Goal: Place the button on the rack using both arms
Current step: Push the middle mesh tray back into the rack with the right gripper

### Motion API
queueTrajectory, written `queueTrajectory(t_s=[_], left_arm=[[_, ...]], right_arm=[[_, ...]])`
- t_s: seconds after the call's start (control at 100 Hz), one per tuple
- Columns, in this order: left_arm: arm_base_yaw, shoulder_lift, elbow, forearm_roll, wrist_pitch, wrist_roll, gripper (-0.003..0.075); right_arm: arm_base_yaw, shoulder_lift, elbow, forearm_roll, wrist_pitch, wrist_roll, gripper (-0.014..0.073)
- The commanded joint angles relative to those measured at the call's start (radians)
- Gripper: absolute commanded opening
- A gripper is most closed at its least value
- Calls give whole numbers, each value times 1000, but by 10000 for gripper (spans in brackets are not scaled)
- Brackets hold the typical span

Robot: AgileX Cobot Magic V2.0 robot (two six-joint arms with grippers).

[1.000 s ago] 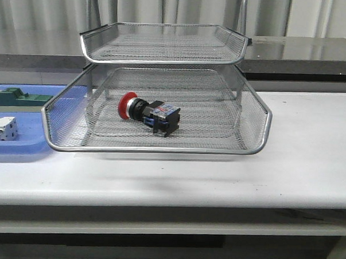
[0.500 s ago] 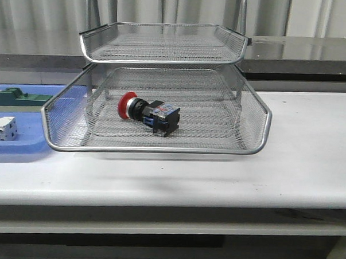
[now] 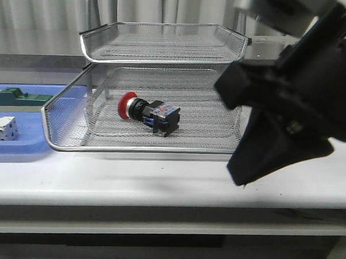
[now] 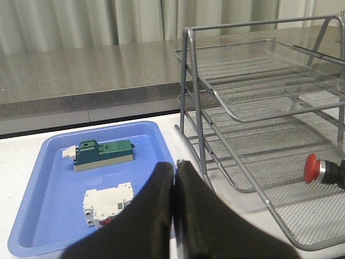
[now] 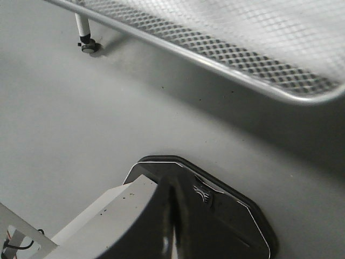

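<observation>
The red-headed button (image 3: 148, 112) lies on its side in the lower tray of the wire-mesh rack (image 3: 160, 150), free of both grippers. Its red head also shows in the left wrist view (image 4: 311, 168). My right arm (image 3: 295, 94) is a large blurred black mass close to the camera, covering the rack's right side. My right gripper (image 5: 172, 190) is shut and empty, beside the rack's front rim (image 5: 215, 56). My left gripper (image 4: 175, 163) is shut and empty, above the edge of the blue tray (image 4: 54, 189), to the left of the rack (image 4: 259, 116).
The blue tray (image 3: 17, 148) left of the rack holds a green block (image 3: 19, 98) and a white block (image 3: 2, 129); both also show in the left wrist view, the green block (image 4: 102, 154) and the white block (image 4: 106, 200). A rack foot (image 5: 86, 44) stands on the table. A dark flat shape shows in the right wrist view.
My right arm has swung into the front view at the right, where no arm showed before. The button and the rack have not moved.
</observation>
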Motion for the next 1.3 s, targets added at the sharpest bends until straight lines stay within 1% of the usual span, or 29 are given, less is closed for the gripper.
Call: queueTrajectory(t_s=[0.0,0.16,0.28,0.4,0.64,0.95,1.29], left_arm=[[5,5,-28,-11,-84,-9,-20],[5,5,-28,-11,-84,-9,-20],[5,5,-28,-11,-84,-9,-20],[5,5,-28,-11,-84,-9,-20],[5,5,-28,-11,-84,-9,-20],[5,5,-28,-11,-84,-9,-20],[5,5,-28,-11,-84,-9,-20]], right_arm=[[47,27,-37,20,-84,-10,-57],[116,119,-95,18,-110,-10,-57],[147,188,-156,6,-118,-10,-57],[149,255,-208,-10,-112,-11,-57],[149,328,-290,-95,-105,-11,-57],[113,353,-339,-186,-127,-11,-57],[30,399,-416,-268,-118,-11,-57]])
